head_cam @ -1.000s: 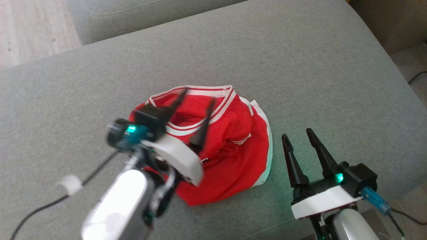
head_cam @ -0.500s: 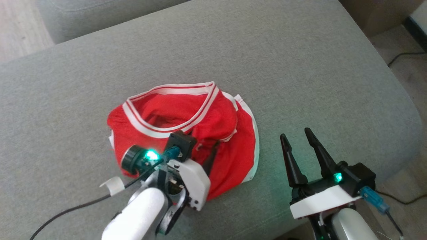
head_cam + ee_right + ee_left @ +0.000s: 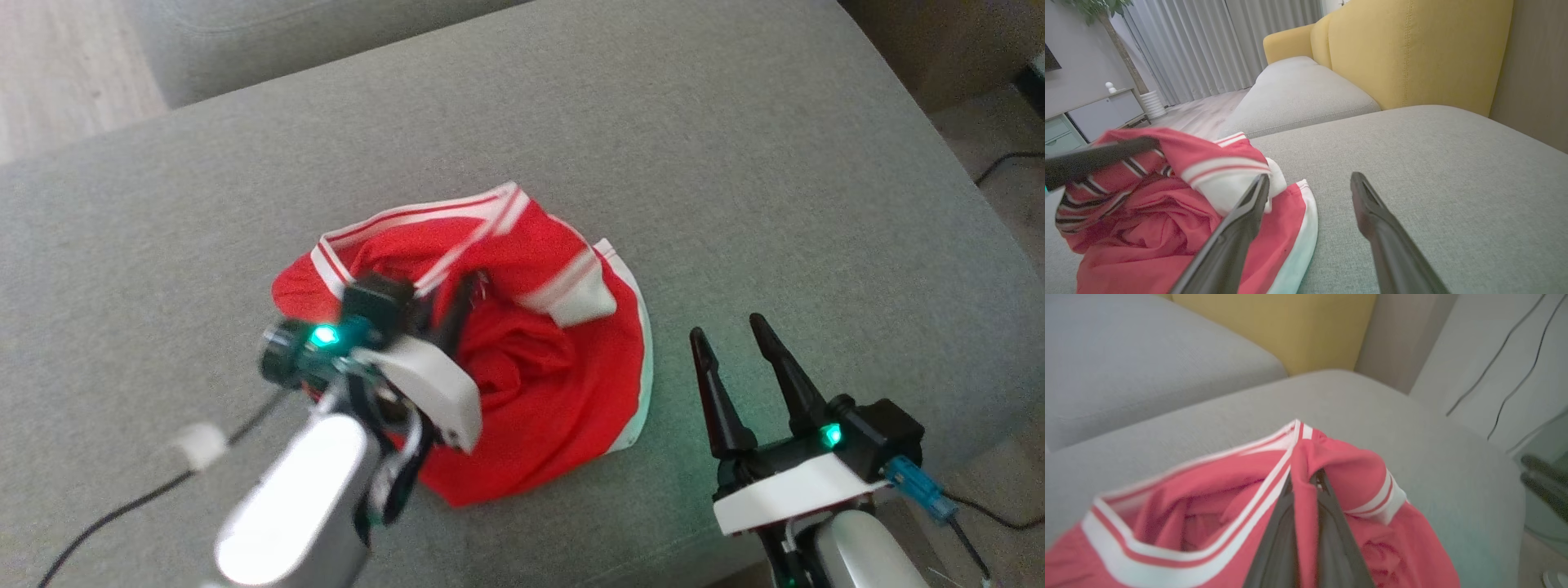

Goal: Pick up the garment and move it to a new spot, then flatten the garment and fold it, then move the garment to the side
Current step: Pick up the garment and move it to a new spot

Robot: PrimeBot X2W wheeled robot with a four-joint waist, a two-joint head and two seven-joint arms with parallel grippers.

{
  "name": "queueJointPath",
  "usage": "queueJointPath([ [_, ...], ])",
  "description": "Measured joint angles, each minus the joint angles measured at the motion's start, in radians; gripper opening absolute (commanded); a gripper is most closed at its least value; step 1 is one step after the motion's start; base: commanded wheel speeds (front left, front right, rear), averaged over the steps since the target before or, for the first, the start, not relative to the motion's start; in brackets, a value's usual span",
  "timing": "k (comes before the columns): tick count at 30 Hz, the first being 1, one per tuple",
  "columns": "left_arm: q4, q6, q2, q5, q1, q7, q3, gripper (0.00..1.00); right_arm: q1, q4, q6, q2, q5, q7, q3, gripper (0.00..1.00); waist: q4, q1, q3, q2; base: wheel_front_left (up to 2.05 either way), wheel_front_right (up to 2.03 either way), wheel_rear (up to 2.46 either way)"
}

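Nearest, the right hand [image 3: 725, 327] hovers with its fingers spread and empty, just off the right hem of the red jersey [image 3: 539, 384]. Further in, the left hand [image 3: 467, 287] is pinched shut on a ridge of the jersey beside its white-striped collar, so the lift looks to be that arm's. The jersey lies crumpled mid-way across the grey sofa cushion [image 3: 735, 163]. The left wrist view confirms fabric between the fingers. The right wrist view adds a yellow backrest [image 3: 1412, 53] beyond.

Crumpled red fabric garment [image 3: 543, 384] with white-striped trim sits bunched in a heap on the grey sofa cushion [image 3: 694, 122], one fold peaking upward.
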Motion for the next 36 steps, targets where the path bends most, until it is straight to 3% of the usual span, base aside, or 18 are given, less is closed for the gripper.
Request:
queueJointPath([
  [4, -0.122, 0.031, 0.018, -0.046, -0.004, -0.059, 0.121, 0.0, 0.003, 0.002, 0.0, 0.0, -0.011, 0.0, -0.009, 1.0, 0.022, 0.0, -0.018, 0.0, 0.0, 0.0, 0.0],
  [6, -0.197, 0.045, 0.057, -0.053, -0.01, -0.072, 0.183, 0.0, 0.006, 0.002, 0.0, 0.0, -0.017, 0.0, -0.01, 1.0, 0.035, 0.0, -0.027, 0.0, 0.0, 0.0, 0.0],
  [11, -0.346, 0.103, 0.209, -0.057, -0.011, -0.035, 0.347, 0.0, 0.04, 0.002, 0.0, 0.0, -0.018, 0.0, -0.016, 1.0, 0.068, 0.0, -0.044, 0.0, 0.0, 0.0, 0.0],
  [15, -0.385, 0.13, 0.335, -0.064, 0.009, 0.017, 0.49, 0.0, 0.045, 0.0, 0.0, 0.001, -0.017, 0.0, -0.02, 1.0, 0.102, -0.0001, -0.047, 0.0, 0.0, 0.0, 0.0],
  [23, -0.311, 0.129, 0.487, -0.125, 0.07, 0.05, 0.726, 0.0, 0.045, -0.002, 0.0, 0.001, -0.017, 0.0, -0.019, 1.0, 0.164, 0.0, -0.033, 0.0, 0.0, 0.0, 0.0],
  [27, -0.249, 0.119, 0.547, -0.131, 0.075, 0.058, 0.793, 0.0, 0.045, -0.002, 0.0, 0.001, -0.017, 0.0, -0.017, 1.0, 0.185, -0.0001, -0.025, 0.0, 0.0, 0.0, 0.0],
  [36, -0.011, 0.122, 0.56, -0.132, 0.167, 0.109, 0.796, 0.0, 0.042, -0.002, 0.0, 0.002, -0.019, 0.0, -0.012, 1.0, 0.197, 0.0, -0.006, 0.0, 0.0, 0.0, 0.0],
])
